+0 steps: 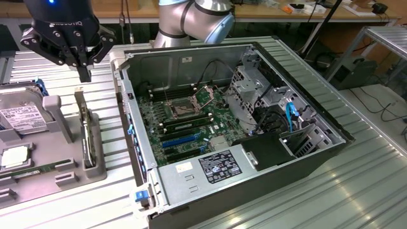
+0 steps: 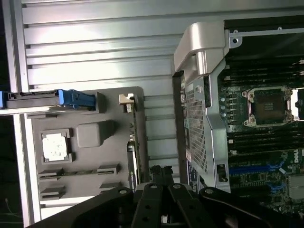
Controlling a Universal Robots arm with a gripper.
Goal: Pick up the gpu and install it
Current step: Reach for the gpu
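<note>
tool [image 1: 85, 75] body: ROBOTIQ, upright | hard drive [image 1: 22, 117] label: unreadable | power supply [image 1: 219, 164] label: unreadable

Exterior view: bright, even overhead light with soft shadows. Specular streaks run along the ribbed metal surface [image 1: 356, 191] at the exterior view's right. The computer case [image 1: 190, 61] interior sits in shade, and the black shroud [image 1: 267, 152] is near featureless. The gripper [image 1: 84, 74] reads flat black.

Wrist view: harsher. The surface ribs blow out to white, there's hot glare on the case's corner bracket [image 2: 199, 42], and the processor chip [image 2: 54, 145] lid is clipped. The gripper is a dark mass with thin rim highlights.
</note>
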